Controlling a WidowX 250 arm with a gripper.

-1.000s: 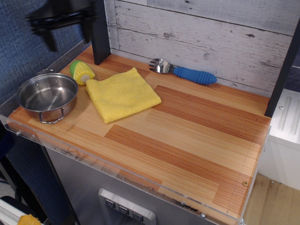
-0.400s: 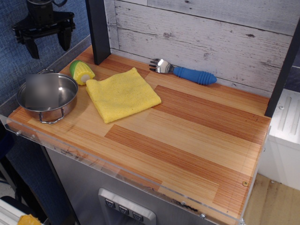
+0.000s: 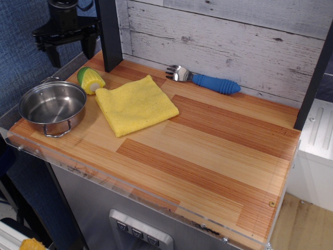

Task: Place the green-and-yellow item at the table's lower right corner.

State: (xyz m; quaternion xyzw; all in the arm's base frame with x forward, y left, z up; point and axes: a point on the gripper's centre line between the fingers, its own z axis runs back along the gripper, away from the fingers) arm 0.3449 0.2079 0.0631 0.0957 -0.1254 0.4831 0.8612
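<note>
The table fills most of the view, a striped wooden top with a clear plastic edge along the front, backed by a whitewashed plank wall. A dark post stands on the table's back left part.

The yellow cloth lies flat on the left half of the table and serves as the landmark here. Left of the cloth, near the table's front left corner, sits a steel pot with two wire handles, upright, nothing inside it. Behind and to the right of the cloth, close to the wall, lies a spork with a metal head and a blue ribbed handle, well apart from the cloth.

The gripper hangs in the air behind and to the left of the cloth, above the table's back left edge and beside the post. Its two black fingers point down, spread apart, with nothing between them.

The toy corn lies on its side just off the cloth's back left corner, between cloth and pot, green end toward the back, pale flat end toward the front. It sits lower than the gripper and does not touch it.
</note>
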